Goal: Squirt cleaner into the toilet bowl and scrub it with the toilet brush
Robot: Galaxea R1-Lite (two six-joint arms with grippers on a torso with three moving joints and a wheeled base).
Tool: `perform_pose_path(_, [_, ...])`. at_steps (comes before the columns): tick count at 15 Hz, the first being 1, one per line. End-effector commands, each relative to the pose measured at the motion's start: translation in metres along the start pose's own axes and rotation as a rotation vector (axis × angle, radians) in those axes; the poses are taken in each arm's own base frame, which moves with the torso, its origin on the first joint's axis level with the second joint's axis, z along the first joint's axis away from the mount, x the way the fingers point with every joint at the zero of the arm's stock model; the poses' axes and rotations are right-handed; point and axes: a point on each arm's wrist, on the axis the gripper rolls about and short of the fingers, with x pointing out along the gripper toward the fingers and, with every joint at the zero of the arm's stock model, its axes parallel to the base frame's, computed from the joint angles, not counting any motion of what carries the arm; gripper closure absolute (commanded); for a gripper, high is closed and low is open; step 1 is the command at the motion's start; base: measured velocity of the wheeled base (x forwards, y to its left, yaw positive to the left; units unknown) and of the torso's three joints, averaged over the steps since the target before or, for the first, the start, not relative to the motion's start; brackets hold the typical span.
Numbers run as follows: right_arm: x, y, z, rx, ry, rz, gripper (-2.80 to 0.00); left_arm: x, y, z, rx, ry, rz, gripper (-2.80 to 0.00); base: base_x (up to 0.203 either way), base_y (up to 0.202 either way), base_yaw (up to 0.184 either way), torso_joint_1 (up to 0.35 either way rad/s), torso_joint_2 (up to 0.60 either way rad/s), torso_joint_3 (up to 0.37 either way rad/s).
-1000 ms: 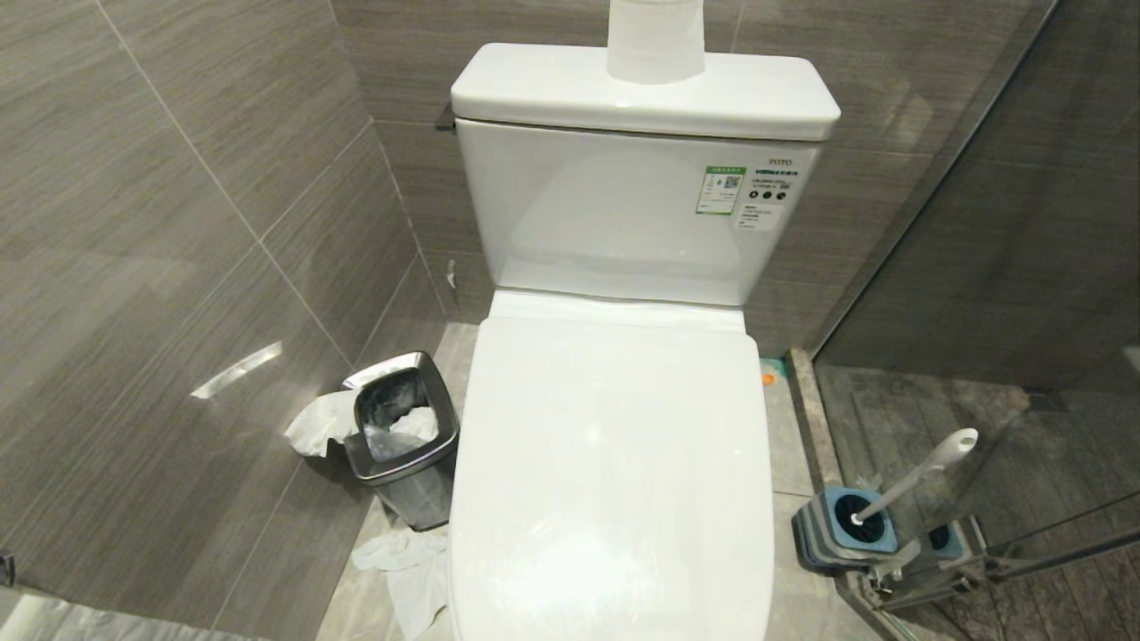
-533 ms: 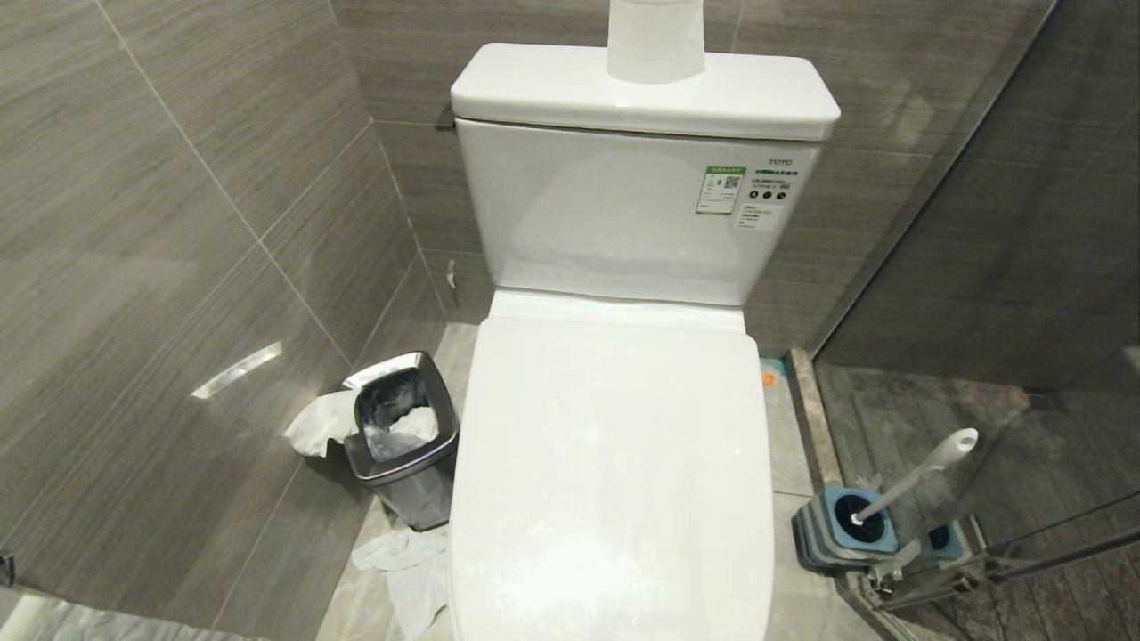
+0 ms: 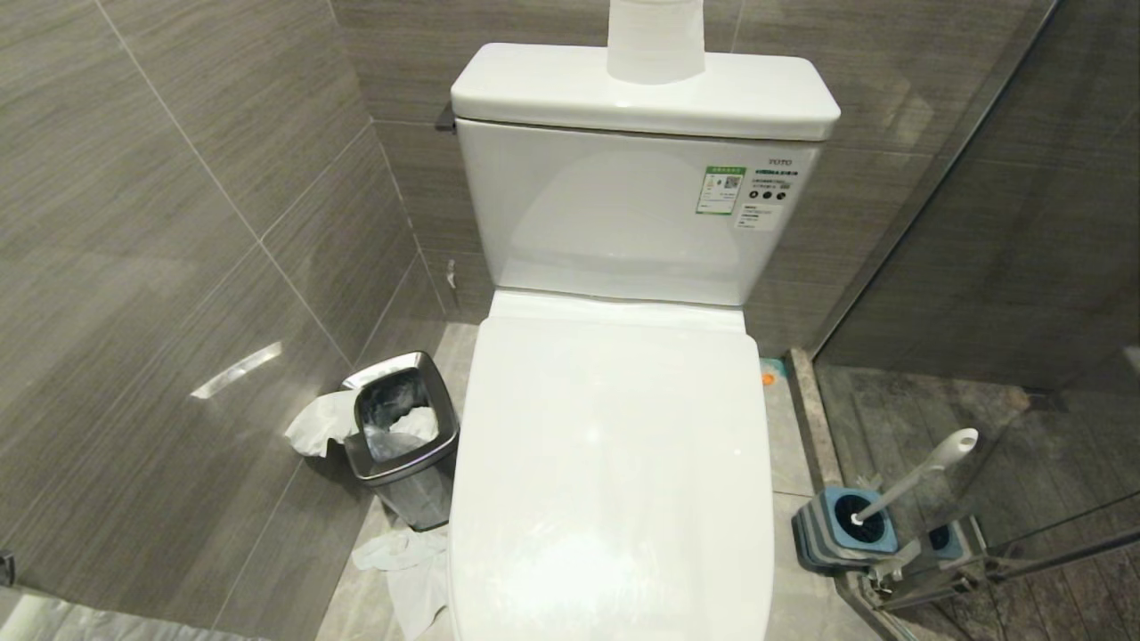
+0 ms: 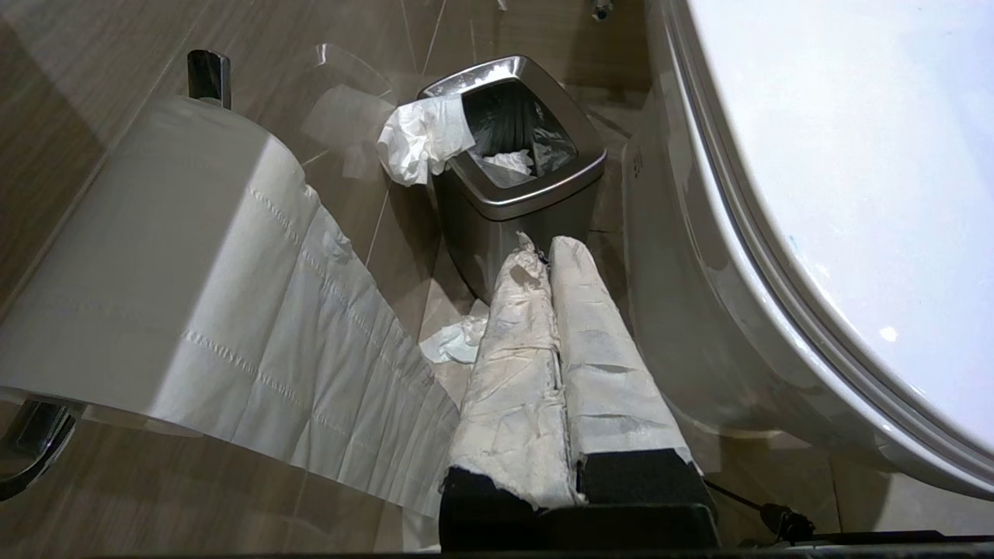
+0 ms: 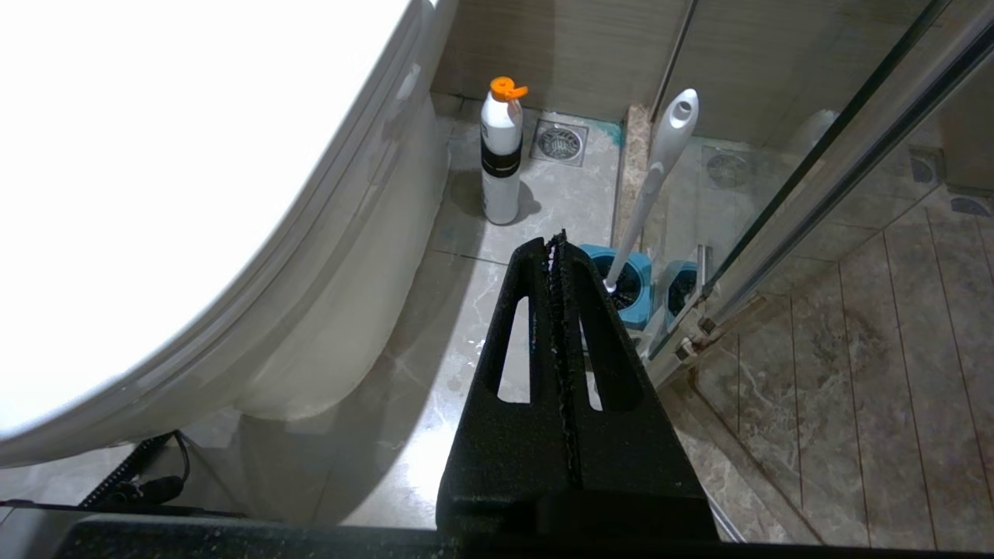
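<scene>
Tiled floor: cleaner [image 5: 501, 151] well beyond closed right pincer [image 5: 556, 237].

The toilet lid [image 3: 614, 463] is glossy white, the waste bin [image 3: 405, 454] brushed steel with crumpled paper inside. The wall tiles [image 3: 178, 223] are matt grey and streaked. The cleaner [image 5: 501, 155] is smooth plastic. The left end effector [image 4: 547, 248] wears rough, frayed white wrapping.
</scene>
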Motion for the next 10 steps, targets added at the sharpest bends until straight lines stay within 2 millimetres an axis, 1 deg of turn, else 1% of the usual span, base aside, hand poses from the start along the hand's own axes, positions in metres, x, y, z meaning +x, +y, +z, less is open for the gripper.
perform_pose_path(1, [0.0001,0.0000,0.0000,0.000,0.001,0.001,0.00,0.0001,0.0000,-0.0004,0.000,0.001,0.002,0.00,0.000,0.000,0.000,0.000,0.00,0.000])
perform_pose_path(10, [0.0000,0.0000,0.0000,0.000,0.001,0.001,0.00,0.0001,0.0000,-0.0004,0.000,0.001,0.000,0.00,0.000,0.000,0.000,0.000,0.00,0.000])
